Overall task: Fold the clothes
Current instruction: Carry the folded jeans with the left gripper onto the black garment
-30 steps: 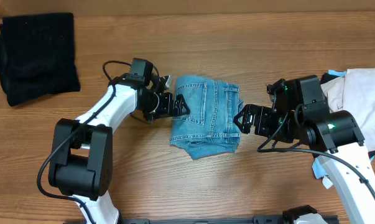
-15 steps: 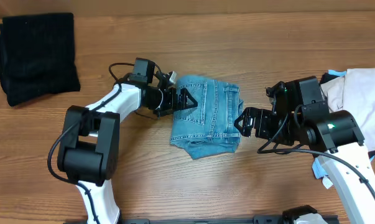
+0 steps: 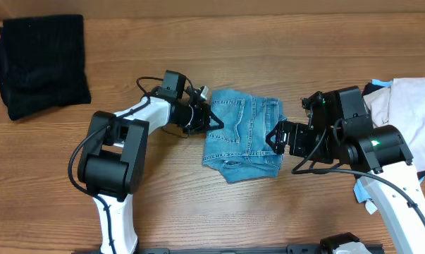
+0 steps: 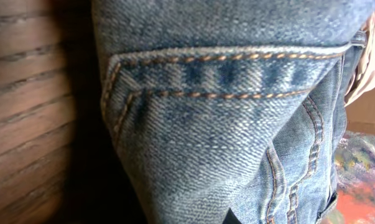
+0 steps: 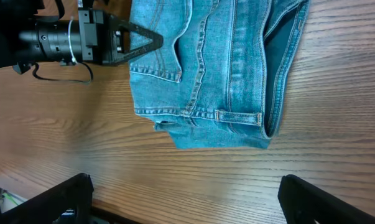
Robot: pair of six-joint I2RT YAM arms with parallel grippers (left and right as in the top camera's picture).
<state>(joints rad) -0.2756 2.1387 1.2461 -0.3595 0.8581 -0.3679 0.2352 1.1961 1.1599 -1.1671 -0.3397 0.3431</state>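
My left gripper (image 3: 213,119), clenched at the jeans' (image 3: 244,134) 9 o'clock edge, has nudged them toward 3 o'clock, which repositions rather than folds them.

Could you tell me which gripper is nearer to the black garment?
Left. The left gripper is at the jeans' edge facing the black garment; the right gripper is at their far edge.

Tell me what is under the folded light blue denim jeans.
The folded light blue denim jeans lie flat on the brown wooden table; bare wood shows around their edges. Anything beneath or inside the folds is covered and cannot be seen.
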